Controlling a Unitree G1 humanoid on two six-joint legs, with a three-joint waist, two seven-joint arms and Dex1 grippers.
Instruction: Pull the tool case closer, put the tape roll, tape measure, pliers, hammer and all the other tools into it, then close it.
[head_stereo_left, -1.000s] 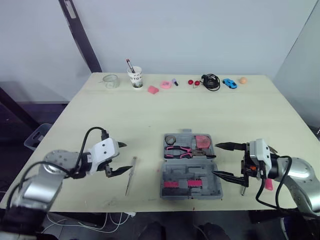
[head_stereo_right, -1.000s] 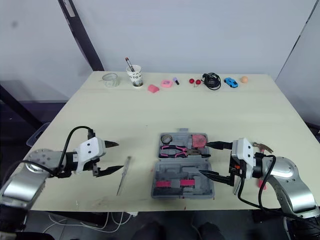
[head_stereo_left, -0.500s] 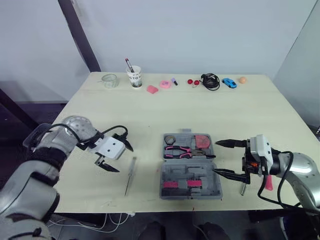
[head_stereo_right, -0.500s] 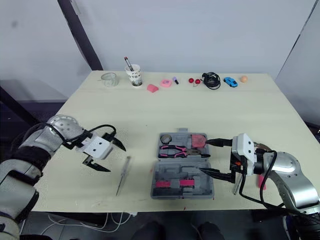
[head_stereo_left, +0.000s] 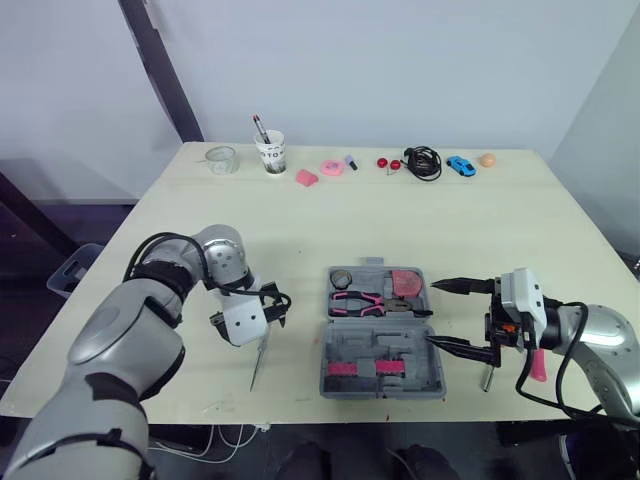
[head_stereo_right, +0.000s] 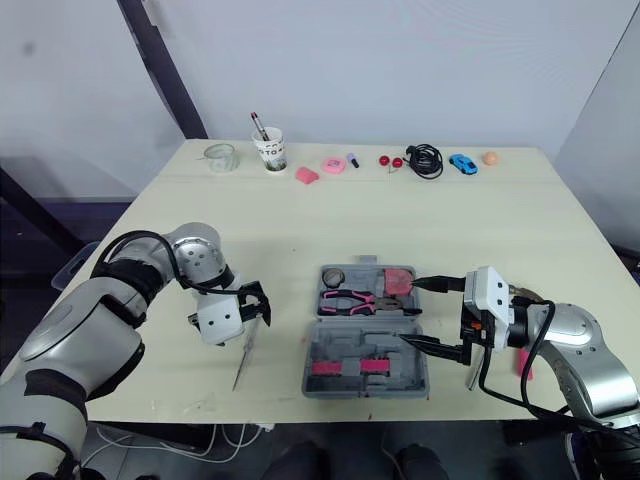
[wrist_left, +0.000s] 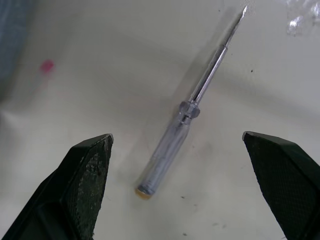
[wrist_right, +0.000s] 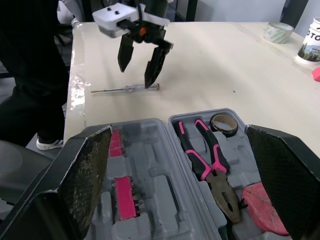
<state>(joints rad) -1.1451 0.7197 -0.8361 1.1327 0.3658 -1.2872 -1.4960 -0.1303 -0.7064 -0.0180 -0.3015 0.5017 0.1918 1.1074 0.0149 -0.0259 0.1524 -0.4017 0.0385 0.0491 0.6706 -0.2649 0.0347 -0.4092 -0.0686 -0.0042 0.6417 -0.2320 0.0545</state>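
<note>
One tool case (head_stereo_left: 381, 352) lies open on pale table (head_stereo_left: 300, 225).

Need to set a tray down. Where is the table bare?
Bare: the wide band of table between the back row (tape roll to orange ball) and the tool case. Crowded: near edge, around screwdriver, left gripper, right gripper.

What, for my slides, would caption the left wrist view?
Open left gripper poised above the clear-handled screwdriver on the table.

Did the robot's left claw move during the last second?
Yes. The left gripper, open, swung from left of the clear-handled screwdriver to over its handle, nearer the grey plastic tool case.
</note>
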